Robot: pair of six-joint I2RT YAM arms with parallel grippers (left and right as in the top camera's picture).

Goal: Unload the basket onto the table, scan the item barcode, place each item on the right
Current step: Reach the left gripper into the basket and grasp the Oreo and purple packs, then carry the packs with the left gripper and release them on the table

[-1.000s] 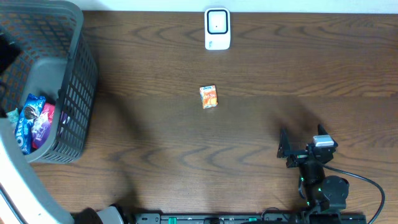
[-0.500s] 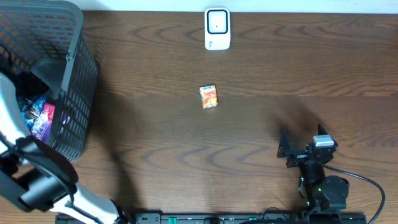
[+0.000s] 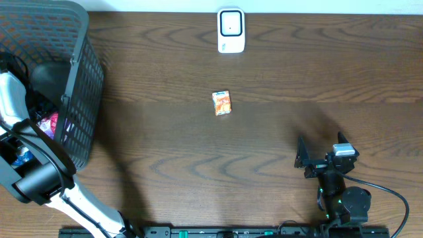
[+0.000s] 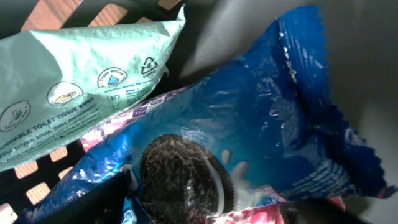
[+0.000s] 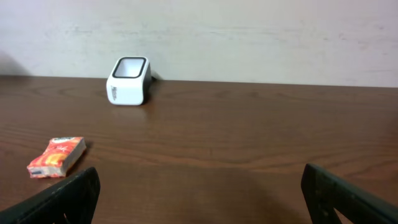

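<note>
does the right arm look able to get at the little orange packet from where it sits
Probably yes. The right gripper stands open, and only bare table lies between it and the orange packet, ahead to its left. Whether the arm stretches that far is uncertain.

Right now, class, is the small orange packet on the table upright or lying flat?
Lying flat. The orange packet rests on its broad face on the table, low and long in the right wrist view.
</note>
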